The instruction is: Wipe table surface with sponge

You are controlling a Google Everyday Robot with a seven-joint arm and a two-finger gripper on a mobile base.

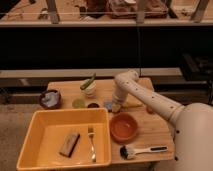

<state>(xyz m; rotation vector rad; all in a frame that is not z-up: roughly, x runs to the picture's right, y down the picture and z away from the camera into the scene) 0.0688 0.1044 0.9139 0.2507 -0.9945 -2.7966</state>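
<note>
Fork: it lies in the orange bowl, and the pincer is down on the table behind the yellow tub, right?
No. The camera view shows the fork in the yellow tub, beside the brown block. The pincer is down on the table behind the tub.

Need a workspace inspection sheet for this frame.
Surface: light-brown wooden plank table top, crowded.
Job's things: small blue-grey rectangular sponge on table, at end effector.
Clutter: yellow plastic tub holding brown block and fork; orange round bowl; white-handled brush; dark bowl with pale rag; white cup.
End effector: shut, low at table centre, against sponge; grip unclear.
Cables: thin vertical line behind table, possibly one.
Surroundings: dark counter front behind table.
</note>
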